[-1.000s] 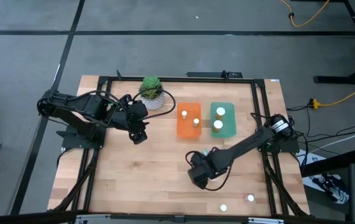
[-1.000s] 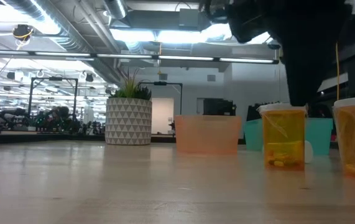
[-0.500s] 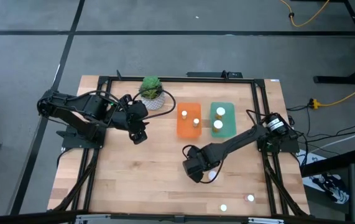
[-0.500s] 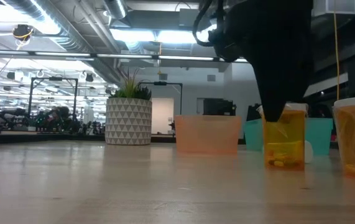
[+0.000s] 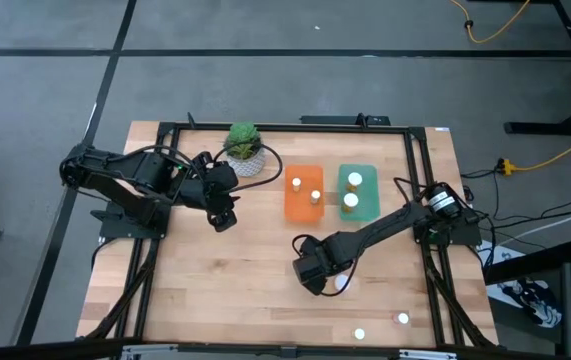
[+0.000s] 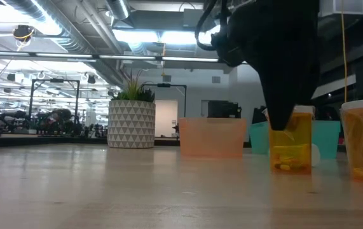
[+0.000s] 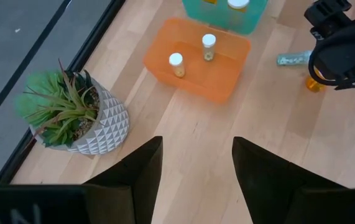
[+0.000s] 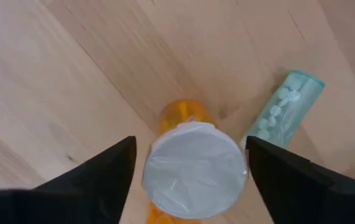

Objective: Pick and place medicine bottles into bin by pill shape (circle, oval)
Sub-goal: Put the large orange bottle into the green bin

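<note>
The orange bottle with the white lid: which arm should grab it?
The right arm. Its end effector is directly over the orange bottle, a finger on each side. The left end effector waits far off near the plant.

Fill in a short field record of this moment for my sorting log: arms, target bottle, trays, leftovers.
right gripper: fingers either side of an upright amber bottle with a white cap, not yet closed on it
beside bottle: teal vial lying on its side
left gripper: open, empty, hanging near the plant
orange tray: two bottles
teal tray: two bottles
loose bottles: two at the table's front edge
</note>
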You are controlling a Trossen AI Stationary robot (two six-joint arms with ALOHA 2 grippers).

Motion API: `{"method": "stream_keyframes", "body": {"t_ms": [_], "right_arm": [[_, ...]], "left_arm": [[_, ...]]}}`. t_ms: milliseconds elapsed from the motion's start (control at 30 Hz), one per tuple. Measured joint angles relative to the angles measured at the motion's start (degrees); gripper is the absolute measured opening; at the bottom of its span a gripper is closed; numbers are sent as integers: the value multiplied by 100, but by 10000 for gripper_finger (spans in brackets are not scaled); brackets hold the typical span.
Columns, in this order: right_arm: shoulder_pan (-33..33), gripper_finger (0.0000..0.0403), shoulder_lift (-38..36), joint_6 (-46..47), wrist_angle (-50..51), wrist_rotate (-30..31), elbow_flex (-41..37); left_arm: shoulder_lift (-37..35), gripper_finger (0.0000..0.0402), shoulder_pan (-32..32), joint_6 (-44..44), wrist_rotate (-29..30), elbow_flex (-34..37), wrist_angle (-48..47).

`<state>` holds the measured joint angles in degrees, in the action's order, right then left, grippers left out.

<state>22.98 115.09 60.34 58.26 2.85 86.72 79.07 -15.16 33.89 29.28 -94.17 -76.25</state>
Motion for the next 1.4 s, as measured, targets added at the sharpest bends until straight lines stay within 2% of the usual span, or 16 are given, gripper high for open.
{"method": "stream_keyframes", "body": {"t_ms": [333,467,767,967,1200,1400], "right_arm": [[0,212,0,2,59,-39,0],[0,210,-23,-140,455,-54,69],[-21,212,-440,-646,3061,629,1204],[-176,213,-1270,-713,3156,988,1385],[-454,214,-2299,-503,3178,1585,922],[-1086,214,-3119,-494,3180,1607,-91]], "left_arm": [[0,187,0,0,0,0,2],[0,187,0,0,0,0,1],[4,187,0,0,2,0,0],[4,187,1,0,2,0,2],[4,187,0,0,2,0,2],[4,187,1,0,2,0,2]]}}
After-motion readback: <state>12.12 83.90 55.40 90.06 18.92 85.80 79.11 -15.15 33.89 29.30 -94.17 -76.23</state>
